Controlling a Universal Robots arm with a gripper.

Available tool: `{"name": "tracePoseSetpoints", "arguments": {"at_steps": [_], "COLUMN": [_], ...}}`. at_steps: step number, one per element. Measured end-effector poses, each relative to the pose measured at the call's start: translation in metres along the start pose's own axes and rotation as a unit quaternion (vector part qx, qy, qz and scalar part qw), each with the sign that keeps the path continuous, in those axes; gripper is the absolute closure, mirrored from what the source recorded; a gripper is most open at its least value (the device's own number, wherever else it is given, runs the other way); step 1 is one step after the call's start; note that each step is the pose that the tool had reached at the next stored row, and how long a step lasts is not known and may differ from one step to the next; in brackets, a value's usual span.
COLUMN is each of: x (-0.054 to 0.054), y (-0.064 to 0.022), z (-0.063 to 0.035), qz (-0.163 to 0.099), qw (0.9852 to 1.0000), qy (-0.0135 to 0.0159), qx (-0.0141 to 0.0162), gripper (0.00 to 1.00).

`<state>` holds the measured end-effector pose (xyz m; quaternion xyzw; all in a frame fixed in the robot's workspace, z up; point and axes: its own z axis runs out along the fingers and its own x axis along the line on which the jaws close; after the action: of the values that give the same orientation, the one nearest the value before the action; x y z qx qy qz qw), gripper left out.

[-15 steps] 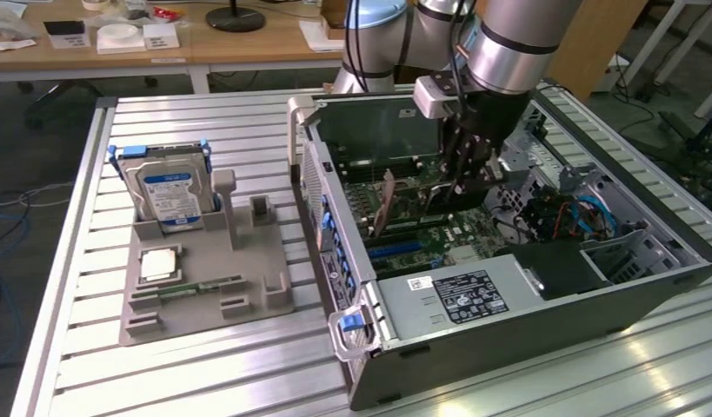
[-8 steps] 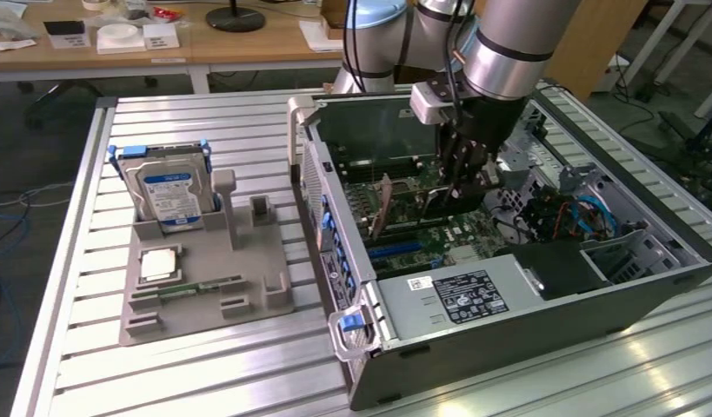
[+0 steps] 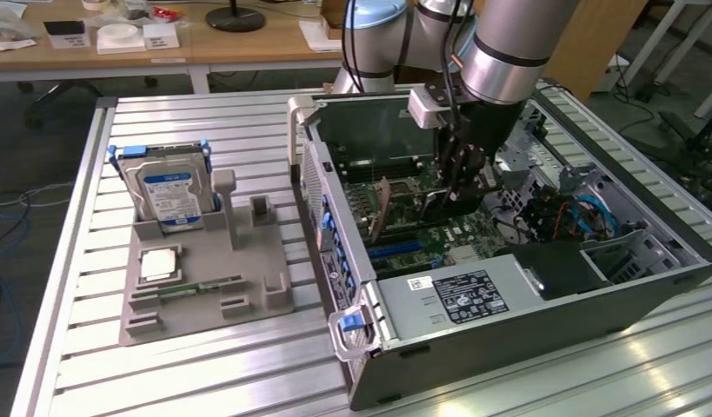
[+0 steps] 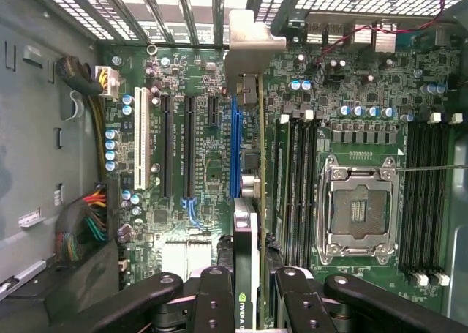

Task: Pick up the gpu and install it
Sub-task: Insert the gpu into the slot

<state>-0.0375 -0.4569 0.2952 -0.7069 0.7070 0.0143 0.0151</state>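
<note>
Gripper (image 4: pixel 248 293) is reaching down into the open PC case (image 3: pixel 507 347), and its fingers (image 4: pixel 216 304) are clamping the gpu (image 4: pixel 246 223) by its two flat faces. The card is standing on edge over the motherboard (image 4: pixel 197 223), running in line with the blue slot (image 4: pixel 235 143), with its silvery bracket (image 4: pixel 252 51) pointing toward the case's rear slot openings. Can't tell whether its edge is touching the slot.
</note>
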Motion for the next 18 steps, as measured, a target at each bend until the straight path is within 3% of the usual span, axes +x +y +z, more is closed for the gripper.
{"name": "tracePoseSetpoints", "arguments": {"at_steps": [18], "x": [0.0000], "y": [0.0036], "z": [0.0010], "qz": [0.000], "qw": [1.0000], "qy": [-0.0002], "qx": [0.0001], "gripper": [0.73]}}
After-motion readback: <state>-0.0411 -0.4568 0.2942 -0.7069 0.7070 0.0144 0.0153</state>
